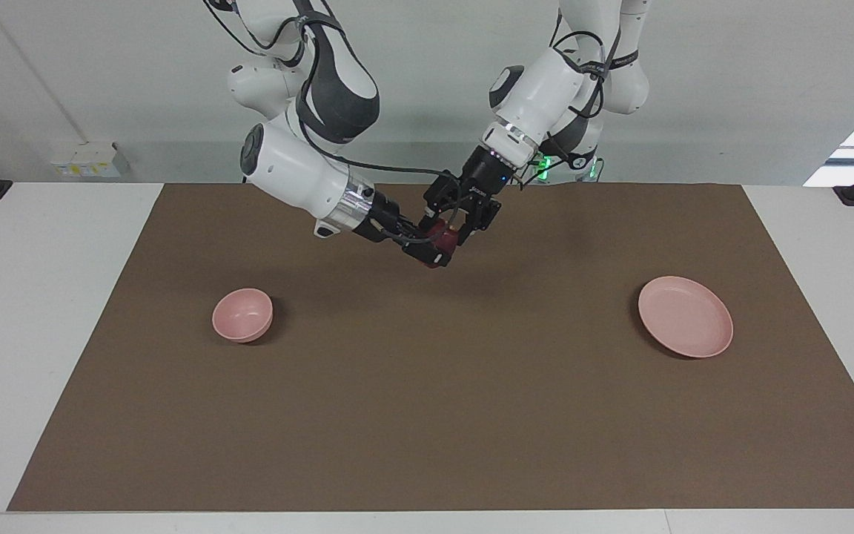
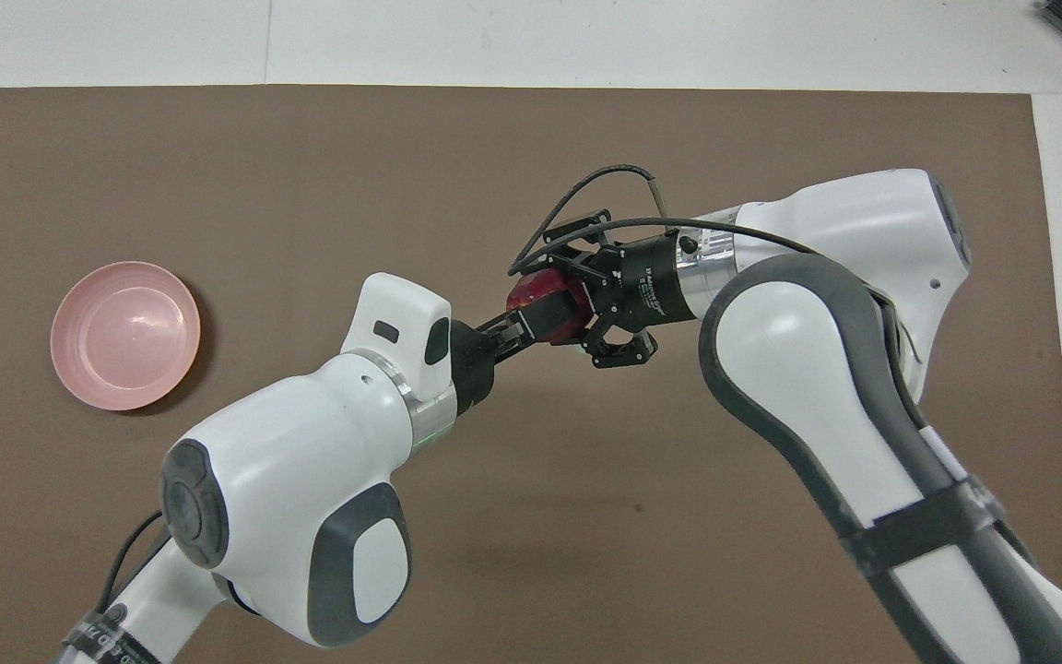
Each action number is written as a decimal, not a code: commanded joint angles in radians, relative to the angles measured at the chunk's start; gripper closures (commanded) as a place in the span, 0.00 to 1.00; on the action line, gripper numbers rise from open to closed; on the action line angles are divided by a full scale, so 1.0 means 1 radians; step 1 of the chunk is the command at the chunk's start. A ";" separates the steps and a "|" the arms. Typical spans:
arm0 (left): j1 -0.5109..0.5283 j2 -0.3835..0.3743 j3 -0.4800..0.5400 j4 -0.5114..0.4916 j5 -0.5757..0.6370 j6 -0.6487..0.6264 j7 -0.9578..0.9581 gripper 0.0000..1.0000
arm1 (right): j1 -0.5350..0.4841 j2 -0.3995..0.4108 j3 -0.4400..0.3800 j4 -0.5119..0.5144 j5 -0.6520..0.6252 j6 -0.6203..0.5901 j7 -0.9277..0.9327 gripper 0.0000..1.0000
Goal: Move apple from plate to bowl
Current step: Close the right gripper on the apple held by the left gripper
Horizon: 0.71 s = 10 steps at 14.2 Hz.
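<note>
Midway through a handover above the brown mat, the right gripper [image 1: 438, 248] is clamped on the apple [image 1: 443, 236]; the left gripper [image 1: 464, 215] stands spread around it, gripping nothing. Ideally the left withdraws clear before the right carries the apple to the bowl [image 1: 242, 314]. The plate [image 1: 685, 316] lies bare.

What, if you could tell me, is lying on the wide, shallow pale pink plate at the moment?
Nothing lies on the wide, shallow pale pink plate; its whole surface shows bare. The small dark red apple is up in the air over the brown mat, in the right claw.
</note>
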 commanded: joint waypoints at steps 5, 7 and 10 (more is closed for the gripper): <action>0.064 -0.005 0.010 0.001 0.012 -0.199 0.015 0.00 | -0.041 -0.018 -0.012 0.022 -0.099 -0.063 -0.028 1.00; 0.064 -0.004 0.013 0.004 0.012 -0.199 0.015 0.00 | -0.062 -0.025 -0.014 0.024 -0.107 -0.087 -0.050 1.00; 0.093 -0.001 0.013 0.008 0.049 -0.218 0.018 0.00 | -0.082 -0.038 -0.014 0.038 -0.181 -0.115 -0.071 1.00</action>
